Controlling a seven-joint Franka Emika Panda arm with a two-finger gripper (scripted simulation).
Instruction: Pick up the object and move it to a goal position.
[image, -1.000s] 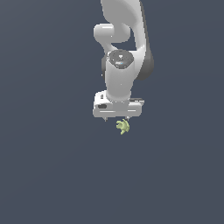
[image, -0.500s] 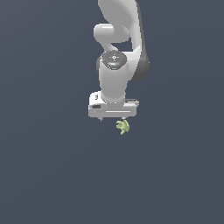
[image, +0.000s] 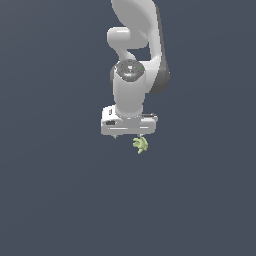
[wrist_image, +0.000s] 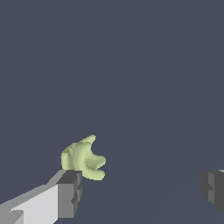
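The object is a small pale yellow-green lump with stubby lobes, lying on the dark grey floor. My white gripper hangs right above it, pointing down. In the wrist view the object lies right beside one dark fingertip, outside the middle of the gap; whether they touch I cannot tell. The other fingertip is far off at the frame's edge. The gripper is open wide and holds nothing.
A plain dark grey floor fills both views. The white arm rises behind the gripper toward the top of the exterior view. No other objects show.
The gripper hand has shifted slightly toward the exterior view's left and a little lower. The object has stayed in place.
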